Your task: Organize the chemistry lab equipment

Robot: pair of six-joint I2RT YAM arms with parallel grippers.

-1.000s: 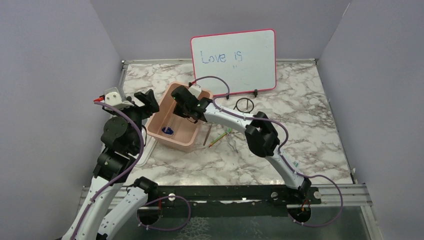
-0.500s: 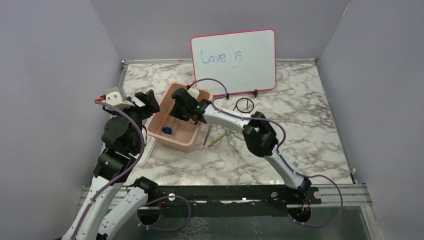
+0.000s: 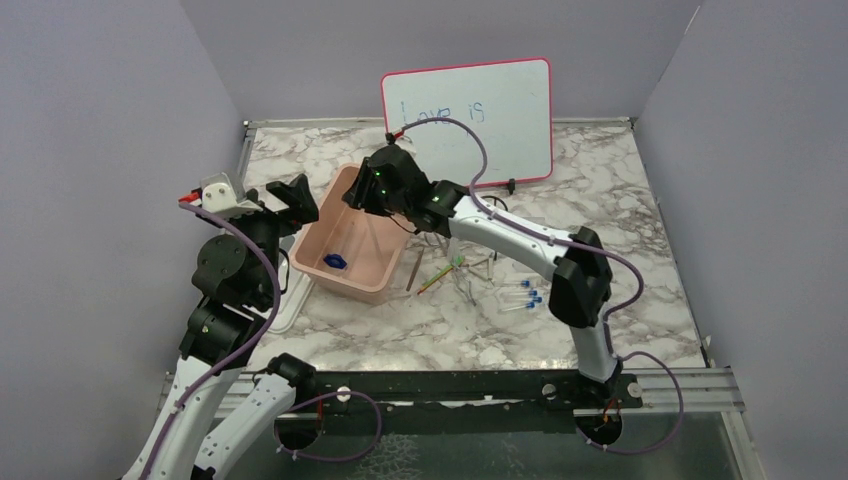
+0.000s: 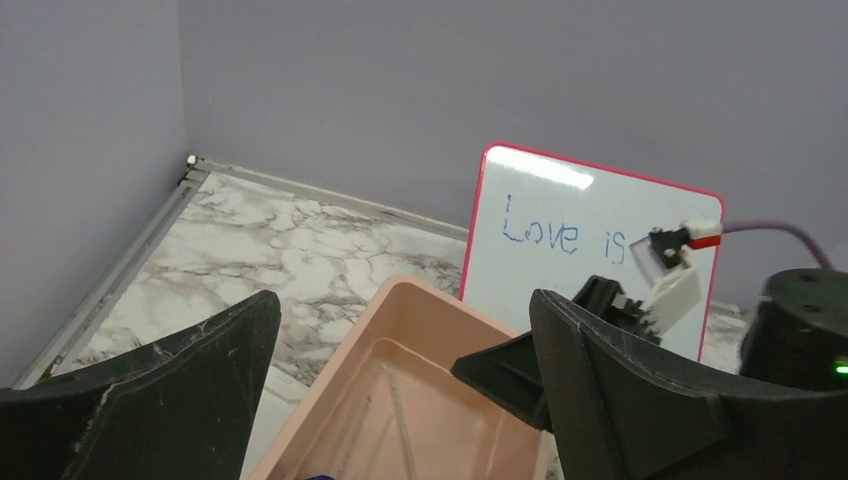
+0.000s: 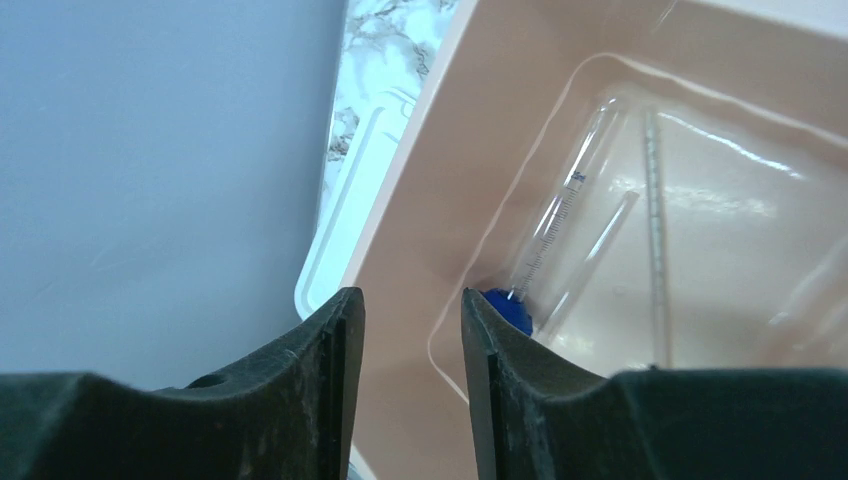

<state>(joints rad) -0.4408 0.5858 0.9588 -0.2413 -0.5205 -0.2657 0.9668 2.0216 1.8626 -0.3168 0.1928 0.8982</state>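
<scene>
Overhead, top view: right fingers hover above the far end of the pink tub; clear tubes with blue caps and green-handled tool lie loose on the worktop.
Left wrist: left fingers spread wide apart, empty, high above the tub rim, not steadying it.
Right wrist: right fingers slightly apart, gripping nothing; a blue-capped tube lies inside the tub.

A graduated clear tube with a blue cap is seen lying slanted in a corner of the tub, with thin glass rods laid beside it. On the table, small blue-capped tubes are grouped together. A green-handled tool and tongs are laid slanted just beside the tub.
</scene>
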